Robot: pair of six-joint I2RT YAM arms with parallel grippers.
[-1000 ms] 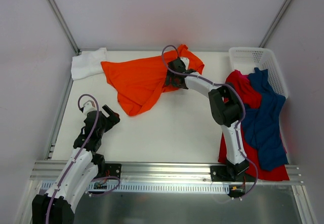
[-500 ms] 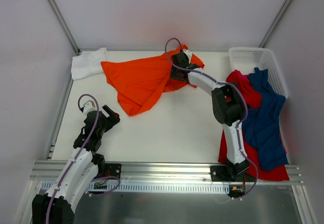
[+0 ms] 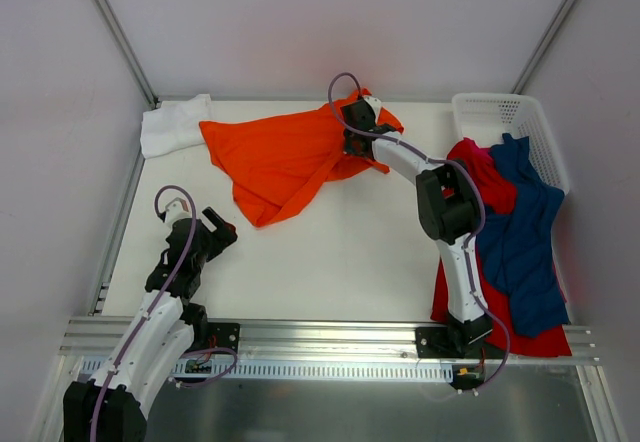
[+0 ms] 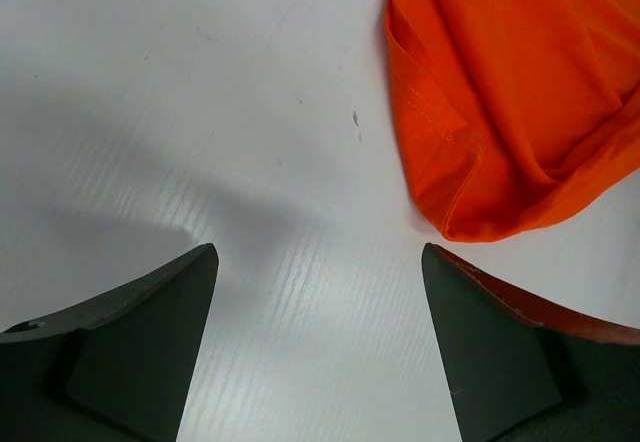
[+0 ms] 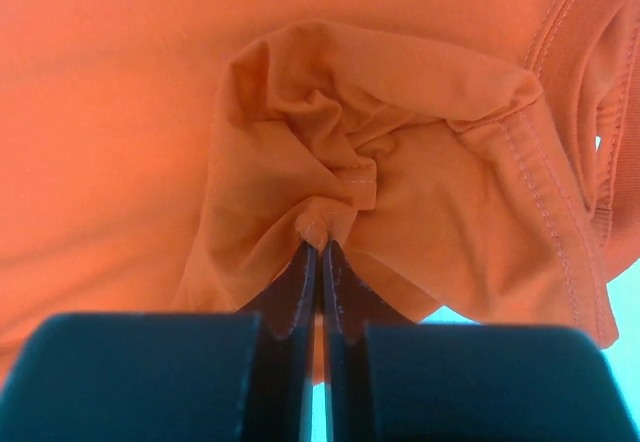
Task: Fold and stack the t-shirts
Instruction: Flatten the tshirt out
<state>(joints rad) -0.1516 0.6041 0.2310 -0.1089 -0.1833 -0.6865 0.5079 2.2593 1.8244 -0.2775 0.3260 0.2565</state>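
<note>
Since the orange t-shirt [image 3: 275, 162] lies crumpled at the table's [image 3: 330, 252] far middle, the right gripper [image 5: 320, 245] is pinched tight on a bunched fold near its collar, probably to pull it flat; left gripper [image 4: 318, 262] hovers near left, jaws wide, empty. No readable labels anywhere

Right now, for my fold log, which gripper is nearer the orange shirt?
Right. The right gripper is shut on a bunch of the orange shirt by its collar; the left gripper is open, just short of its near corner.
</note>
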